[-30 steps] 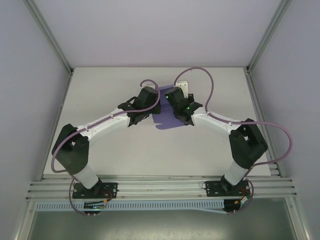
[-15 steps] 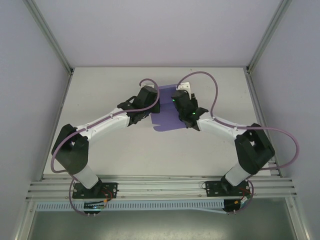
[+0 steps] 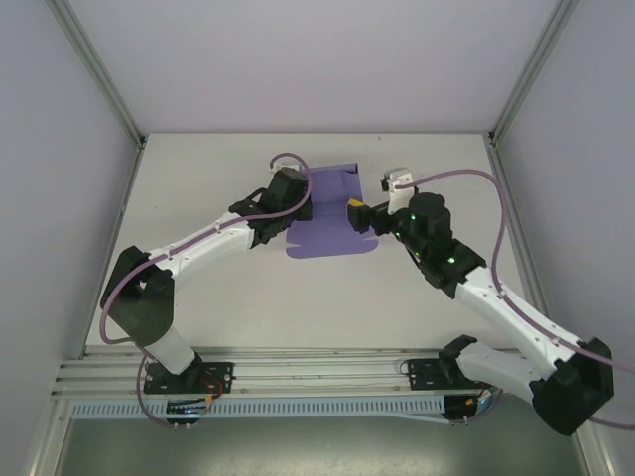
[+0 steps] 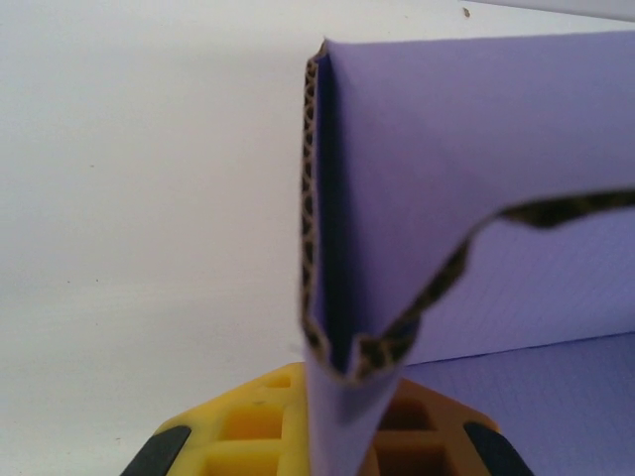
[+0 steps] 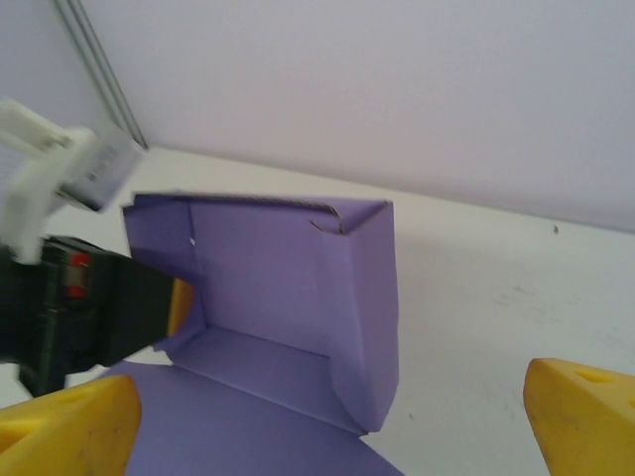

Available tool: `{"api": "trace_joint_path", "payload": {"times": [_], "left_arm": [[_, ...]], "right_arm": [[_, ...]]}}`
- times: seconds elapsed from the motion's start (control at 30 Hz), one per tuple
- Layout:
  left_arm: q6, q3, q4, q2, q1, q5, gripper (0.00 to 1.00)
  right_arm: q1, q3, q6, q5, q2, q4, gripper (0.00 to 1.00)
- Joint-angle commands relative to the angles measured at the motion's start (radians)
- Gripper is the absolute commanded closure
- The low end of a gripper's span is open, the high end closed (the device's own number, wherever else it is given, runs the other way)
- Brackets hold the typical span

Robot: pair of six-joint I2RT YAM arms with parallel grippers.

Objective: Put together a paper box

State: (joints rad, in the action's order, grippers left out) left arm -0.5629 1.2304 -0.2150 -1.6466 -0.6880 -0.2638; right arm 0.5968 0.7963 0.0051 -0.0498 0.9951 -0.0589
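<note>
Lavender paper box (image 3: 329,220) is pinched in the left claw (image 4: 342,426) while the right claw (image 5: 325,421) gapes wide.

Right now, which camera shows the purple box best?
The right wrist view. You can see the box, its floor and three walls standing up. The top view has the box small, between the arms. The left wrist view is very close on one folded edge, pinched in the left gripper.
</note>
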Motion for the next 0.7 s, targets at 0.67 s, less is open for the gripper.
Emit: {"api": "trace_joint_path", "payload": {"times": [0.67], "left_arm": [[-0.008, 0.006, -0.012, 0.024, -0.001, 0.057, 1.00]], "right_arm": [[-0.121, 0.233, 0.010, 0.137, 0.403, 0.066, 0.40]]}}
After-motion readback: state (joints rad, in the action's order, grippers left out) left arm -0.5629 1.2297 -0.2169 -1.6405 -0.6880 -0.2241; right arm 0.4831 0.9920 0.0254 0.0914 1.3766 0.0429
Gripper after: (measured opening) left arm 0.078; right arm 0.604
